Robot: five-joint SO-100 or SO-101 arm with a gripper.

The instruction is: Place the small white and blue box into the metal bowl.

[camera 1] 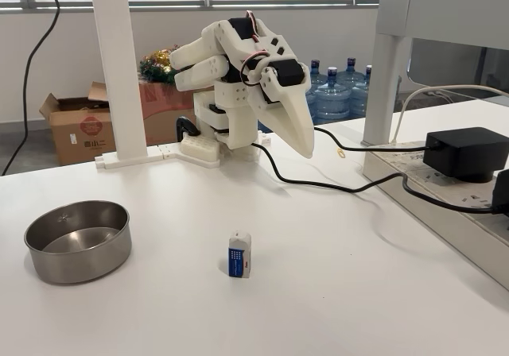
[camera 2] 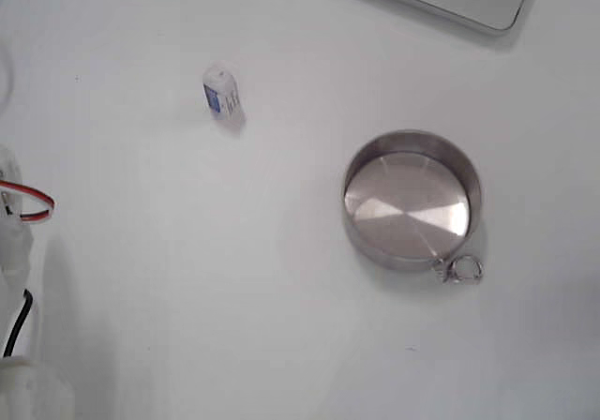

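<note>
In a fixed view, your end effector hangs in the upper middle of the frame, folded down from the white arm with its tip pointing toward the table; the fingers look pressed together into one white wedge, with nothing between them. The small white and blue box stands upright on the table in the lower middle of the frame, below and slightly left of the end effector's tip and well apart from it, its blue face toward the camera. The metal bowl sits at the left of the frame, well apart from the box and with nothing in it. A black power adapter rests at the right edge, its cable running back toward the arm's base.

In the other fixed view you see the box in the upper left and the bowl right of centre, with a small metal clip at its lower rim.
</note>
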